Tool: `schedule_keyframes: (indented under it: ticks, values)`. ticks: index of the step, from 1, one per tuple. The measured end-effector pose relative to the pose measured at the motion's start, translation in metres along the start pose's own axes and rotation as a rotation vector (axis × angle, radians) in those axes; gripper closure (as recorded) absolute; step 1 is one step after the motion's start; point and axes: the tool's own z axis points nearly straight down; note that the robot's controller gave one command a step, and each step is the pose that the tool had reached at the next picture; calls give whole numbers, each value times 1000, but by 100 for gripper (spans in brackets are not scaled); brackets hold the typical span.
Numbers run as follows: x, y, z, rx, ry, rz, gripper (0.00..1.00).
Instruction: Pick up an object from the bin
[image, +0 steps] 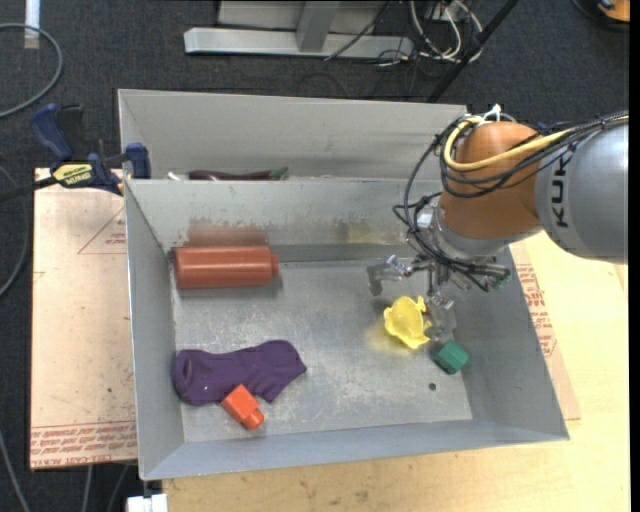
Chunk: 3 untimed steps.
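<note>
Starting at the bin's (300, 455) near edge: by the near-left corner we see a small orange block (243, 406) resting on a limp purple sock (235, 372). Over on the right side, a little green block (451, 357) sits just beside a crumpled yellow thing (405, 322). The claw (440, 315) is down right there, at the yellow thing's right edge. We can see that the claw is open. Nothing looks lifted, so we judge the pick not yet made; gripping and raising remain. Farther off, a red-brown cylinder (225, 267) lies against the far wall, near the far-left corner.
</note>
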Motion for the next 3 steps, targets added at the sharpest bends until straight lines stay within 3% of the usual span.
schedule_keyframes:
  ticks: [1,2,3]
  values:
    - [20,5,30,-1,-2,-93,100]
    - [20,5,30,-1,-2,-93,100]
    - [16,13,-83,0,-6,-110,100]
